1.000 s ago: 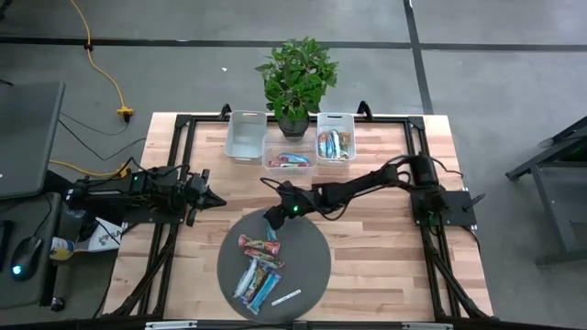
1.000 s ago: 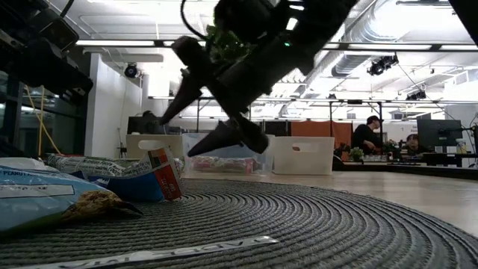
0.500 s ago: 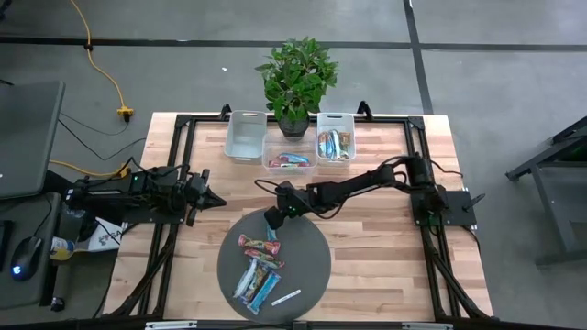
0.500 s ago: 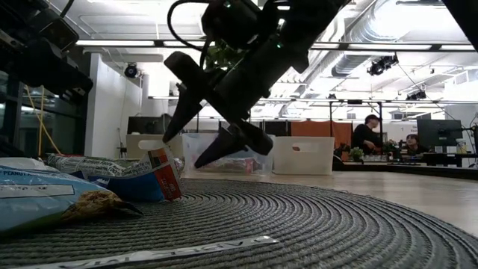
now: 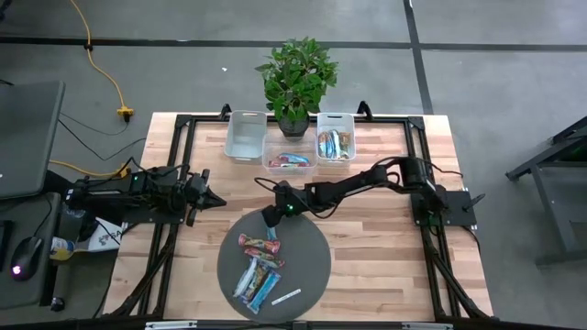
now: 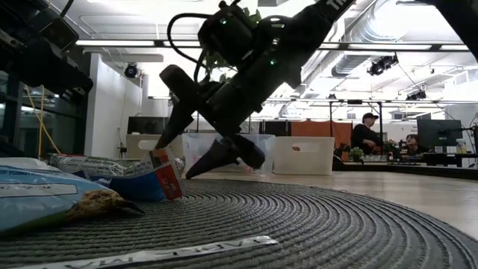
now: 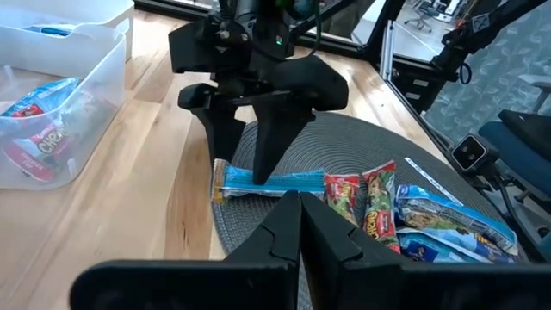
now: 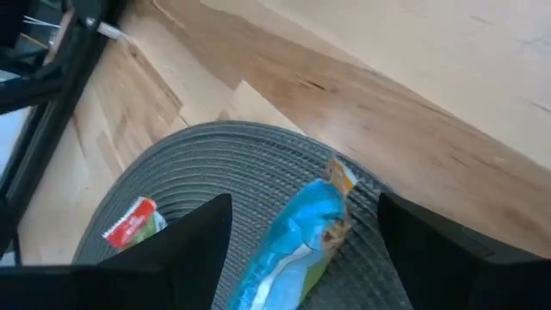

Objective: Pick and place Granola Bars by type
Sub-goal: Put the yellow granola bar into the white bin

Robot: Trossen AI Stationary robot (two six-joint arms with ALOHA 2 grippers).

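Scene: a wooden bench (image 5: 367, 234) seen from above, with a round grey mat (image 5: 312, 261) at 6 o'clock and three bins in a row at 12 o'clock, in front of a potted plant (image 5: 295, 78).
Sorted so far: the middle bin (image 5: 289, 153) held a few red and blue bars; the right bin (image 5: 335, 145) held several tan-orange and blue ones; the left bin (image 5: 246, 137) looked empty.
Left to sort: a cluster of bars (image 5: 257, 268) lay on the mat, red ones toward its centre, light blue ones toward 6 o'clock, and one blue bar (image 5: 271, 232) alone at the mat's 12 o'clock edge.
Not a bar: a thin white strip (image 5: 286, 297) lay on the mat at about 5 o'clock.
Right hand: the right hand (image 5: 271, 221) hung just above that lone blue bar, fingers spread wide to either side of it, holding nothing.
Left hand: the left hand (image 5: 209, 197) waited at 9 o'clock beside the mat, fingers pressed together, empty.
Progress: judged under halfway; roughly as many bars remained on the mat as sat in the bins.
Next step: likely closing on the lone blue bar.
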